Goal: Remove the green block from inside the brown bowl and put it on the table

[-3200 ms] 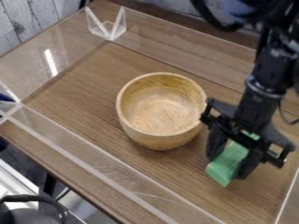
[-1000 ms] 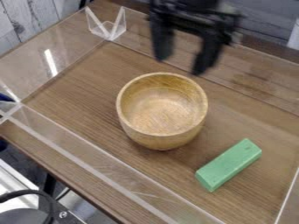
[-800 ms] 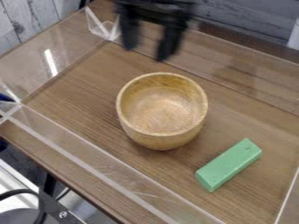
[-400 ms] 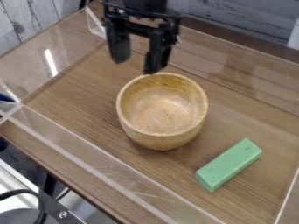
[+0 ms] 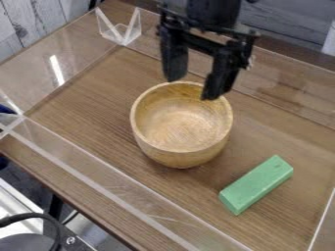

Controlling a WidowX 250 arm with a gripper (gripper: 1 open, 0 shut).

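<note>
Gripper (image 5: 195, 90) jaws stand spread with nothing between them, above the far rim of the brown bowl (image 5: 182, 146). Nearer the camera and off to the right of the fingers, clear of the bowl, the green block (image 5: 257, 184) lies flat on the table (image 5: 78, 103). It looks light, stiff and hard to damage, its smooth faces perhaps a little slippery; a pinch across the narrow width at mid-length should hold it best, should it need moving again.

The robot's arm (image 5: 220, 12) is matte black — dark, angular segments — and ends in a black tool (image 5: 193, 80) with 2 chunky, block-like jaws.
</note>
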